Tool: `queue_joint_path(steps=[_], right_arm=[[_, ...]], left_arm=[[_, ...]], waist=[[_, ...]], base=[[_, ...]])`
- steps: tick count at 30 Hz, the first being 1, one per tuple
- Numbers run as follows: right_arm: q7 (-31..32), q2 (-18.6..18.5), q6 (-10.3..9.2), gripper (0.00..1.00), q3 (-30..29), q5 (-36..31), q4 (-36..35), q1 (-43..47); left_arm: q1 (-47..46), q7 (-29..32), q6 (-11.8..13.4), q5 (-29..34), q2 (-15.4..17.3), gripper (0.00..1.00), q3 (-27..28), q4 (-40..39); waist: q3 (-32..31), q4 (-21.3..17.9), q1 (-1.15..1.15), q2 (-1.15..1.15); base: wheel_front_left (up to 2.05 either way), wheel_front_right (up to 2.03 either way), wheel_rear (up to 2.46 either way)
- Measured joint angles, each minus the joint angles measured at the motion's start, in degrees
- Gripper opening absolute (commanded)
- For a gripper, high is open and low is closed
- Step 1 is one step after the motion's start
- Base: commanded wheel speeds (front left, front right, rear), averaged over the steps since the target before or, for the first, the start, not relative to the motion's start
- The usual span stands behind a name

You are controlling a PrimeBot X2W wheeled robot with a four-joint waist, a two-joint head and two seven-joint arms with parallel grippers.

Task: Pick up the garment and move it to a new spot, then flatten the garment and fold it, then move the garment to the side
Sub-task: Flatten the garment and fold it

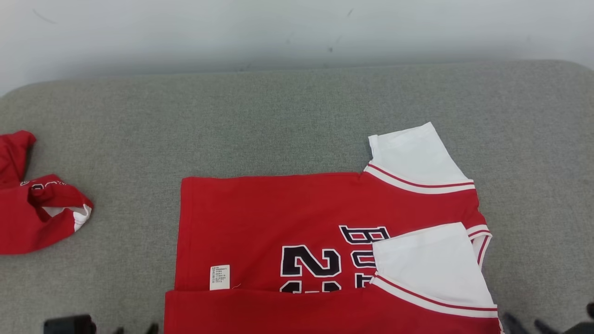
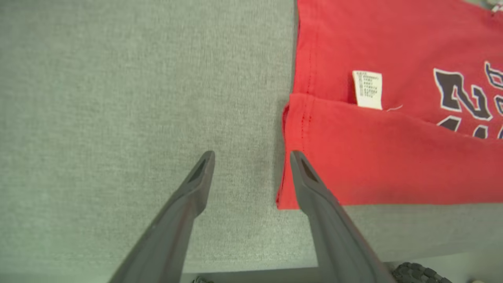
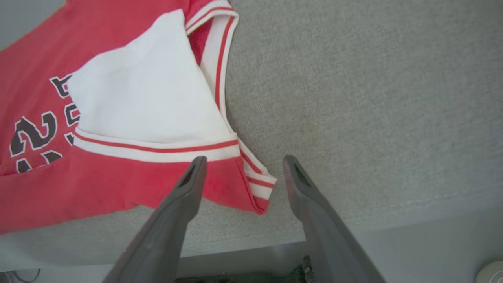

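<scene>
Surface: You are looking down on a desk (image 1: 278, 120) covered in grey cloth, with rounded far corners.
Garment: A red jersey (image 1: 260, 218) lies flat against the near edge, right of the middle. Its hem points toward the left edge and its shoulders toward the right edge.
Fold: The strip of the jersey along the near edge is turned over onto the body, hiding the lower part of a dark number (image 1: 310, 264).
Sleeves: The far sleeve (image 1: 410, 153) is white and sticks out toward the far edge. The near sleeve (image 1: 431, 264), also white, lies on top of the body, partly over the dark lettering.
Tag: A small white label (image 1: 219, 277) sits on the red cloth, just above the fold, near the hem.
Left arm: Your left gripper (image 2: 251, 157) has its fingers spread and holds nothing. It hangs over bare cloth at the near edge, just beside the jersey's hem corner.
Right arm: Your right gripper (image 3: 244, 161) is spread wide and empty, and the jersey's striped shoulder corner lies below, between its fingers.
Left edge: A second red garment (image 1: 32, 218) lies crumpled, well apart from the jersey.
</scene>
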Motion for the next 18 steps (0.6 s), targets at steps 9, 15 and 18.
queue_joint_path(steps=[9,15,18], right_arm=[[-6.05,0.63,-0.05,1.00,-2.74,-7.76,0.24,-6.28],[-12.38,3.78,-0.07,1.00,-3.32,-12.77,0.87,-13.15],[-15.82,4.49,-0.07,1.00,-2.88,-14.25,1.79,-15.49]], left_arm=[[-6.52,-5.64,0.47,2.14,-1.89,1.00,-1.02,-1.65],[-9.66,-11.31,1.74,5.10,-3.34,1.00,-0.43,-2.36],[-11.27,-15.22,2.00,7.24,-4.23,1.00,-0.13,-3.02]], waist=[[-2.53,-0.14,0.00,0.00],[-4.61,-0.67,0.00,0.00],[-5.48,-1.18,0.00,0.00]], base=[[0.00,0.00,0.00],[0.00,0.00,0.00],[0.00,0.00,0.00]])
